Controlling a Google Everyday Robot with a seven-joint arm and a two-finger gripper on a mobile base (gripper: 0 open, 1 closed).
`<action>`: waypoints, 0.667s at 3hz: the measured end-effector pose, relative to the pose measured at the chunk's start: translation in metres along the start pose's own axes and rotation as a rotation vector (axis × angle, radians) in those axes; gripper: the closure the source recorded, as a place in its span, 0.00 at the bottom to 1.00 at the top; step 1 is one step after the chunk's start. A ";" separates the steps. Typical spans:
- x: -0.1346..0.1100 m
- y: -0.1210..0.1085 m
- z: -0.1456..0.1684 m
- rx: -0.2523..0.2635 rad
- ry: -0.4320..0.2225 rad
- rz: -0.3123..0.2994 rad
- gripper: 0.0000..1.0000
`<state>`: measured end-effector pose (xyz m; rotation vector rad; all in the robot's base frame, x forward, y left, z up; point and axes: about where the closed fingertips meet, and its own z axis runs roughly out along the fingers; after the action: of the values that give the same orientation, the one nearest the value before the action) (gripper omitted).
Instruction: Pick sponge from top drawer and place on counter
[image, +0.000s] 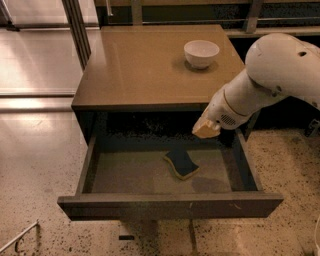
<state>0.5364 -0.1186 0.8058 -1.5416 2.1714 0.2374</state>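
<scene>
Camera view is looking down on a dark cabinet (90, 125) whose wide, shallow, dark brown-grey top drawer (170, 204) is standing pulled fully out, so its mottled olive-brown floor is lying open to reach from above. The small wavy-edged sponge (181, 163), dark blue-black scrub side up over a yellow foam layer, is lying flat on that floor, right of the middle and nearer the back wall than the front, touching no side. That free spot is leaving room all around it for a grasp from above.

The robot's white, rounded arm (260, 80) is reaching in from the right and slanting downward, and its tan-tipped gripper (206, 129) is hanging just under the front edge of the counter, above the back right part of the drawer. It is sitting near the sponge, up and to the right of it, and not touching it. Whether the gripper is open or closed, I cannot tell, and it is carrying nothing that shows.

The flat, glossy tan-brown counter (150, 65) is offering a broad bare surface, with only a small white ceramic bowl (201, 53) standing near its back right corner. Judging from this, the approach step is in hand: the next move is calling for a short descent leftward onto the sponge, while keeping the wrist clear of the counter's overhanging lip.
</scene>
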 end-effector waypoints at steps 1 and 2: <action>0.004 0.000 0.007 -0.012 0.003 0.006 1.00; 0.008 0.002 0.014 -0.036 0.017 0.013 0.82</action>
<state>0.5361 -0.1198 0.7897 -1.5545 2.2024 0.2694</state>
